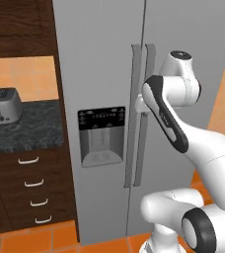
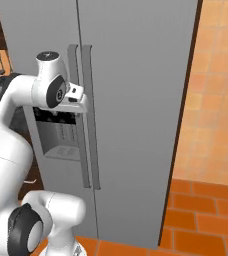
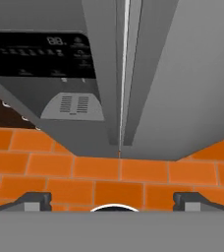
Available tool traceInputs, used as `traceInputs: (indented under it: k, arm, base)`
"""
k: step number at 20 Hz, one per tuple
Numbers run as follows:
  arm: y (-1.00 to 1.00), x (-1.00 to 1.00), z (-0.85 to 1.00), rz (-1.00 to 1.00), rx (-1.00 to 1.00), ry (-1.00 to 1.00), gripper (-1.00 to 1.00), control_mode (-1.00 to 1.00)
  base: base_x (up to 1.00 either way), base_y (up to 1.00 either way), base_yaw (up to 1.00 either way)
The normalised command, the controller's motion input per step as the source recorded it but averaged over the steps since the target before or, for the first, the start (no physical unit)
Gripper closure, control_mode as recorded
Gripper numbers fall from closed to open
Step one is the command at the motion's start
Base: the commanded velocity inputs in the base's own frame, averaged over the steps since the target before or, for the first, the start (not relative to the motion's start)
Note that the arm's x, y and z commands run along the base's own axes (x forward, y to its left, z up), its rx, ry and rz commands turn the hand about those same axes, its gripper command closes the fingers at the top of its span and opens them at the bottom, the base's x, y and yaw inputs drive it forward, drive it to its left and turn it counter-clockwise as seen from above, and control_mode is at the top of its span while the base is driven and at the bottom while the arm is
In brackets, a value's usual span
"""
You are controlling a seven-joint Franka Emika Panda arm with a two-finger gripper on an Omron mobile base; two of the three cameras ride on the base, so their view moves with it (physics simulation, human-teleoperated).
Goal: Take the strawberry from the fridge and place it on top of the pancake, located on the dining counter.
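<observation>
In your left base view the fridge (image 1: 109, 99) fills the centre and right of the frame, both doors closed, its two long handles (image 1: 140, 113) running down side by side just right of centre. The black-panelled dispenser (image 1: 101, 136) sits in the left door at mid-height. The arm rises from the lower right and bends up to the handles; the hand itself is hidden behind the forearm, so you cannot judge the claw here. At the left edge a toaster (image 1: 2, 105) stands on the dark speckled worktop (image 1: 30, 131), with wood drawers (image 1: 33, 190) beneath.

In your right base view the fridge (image 2: 131, 110) takes the middle of the frame, orange tiled wall and floor (image 2: 206, 210) to its right. The arm comes up from the lower left, and the white hand (image 2: 77, 99) lies against the handles (image 2: 86, 120) in the upper left part of the frame; the fingers are not clear

In your hand view the gripper (image 3: 113, 199) is spread wide, its two dark tips (image 3: 33, 201) far apart at the bottom corners with nothing between them. Above them you see the closed door seam (image 3: 122, 88) running down the centre, the dispenser panel (image 3: 35, 51) at upper left, and orange floor tiles (image 3: 119, 170) across the lower half
</observation>
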Motion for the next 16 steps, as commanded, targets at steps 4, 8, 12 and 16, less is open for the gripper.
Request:
traceInputs:
  k: [4,8,12,16]
  arm:
    - [0.00,0.00,0.00,0.00,0.00,0.00,-1.00,1.00]
    - [0.00,0.00,0.00,0.00,0.00,0.00,-1.00,1.00]
    - [0.00,0.00,0.00,0.00,0.00,0.00,-1.00,1.00]
    - [-0.04,0.03,-0.18,0.01,0.00,-0.05,-1.00,-1.00]
  base:
    - [-0.33,-0.19,-0.03]
    - [-0.28,-0.19,-0.01]
    - [-0.26,-0.07,0.00]
    - [-0.06,0.00,0.00]
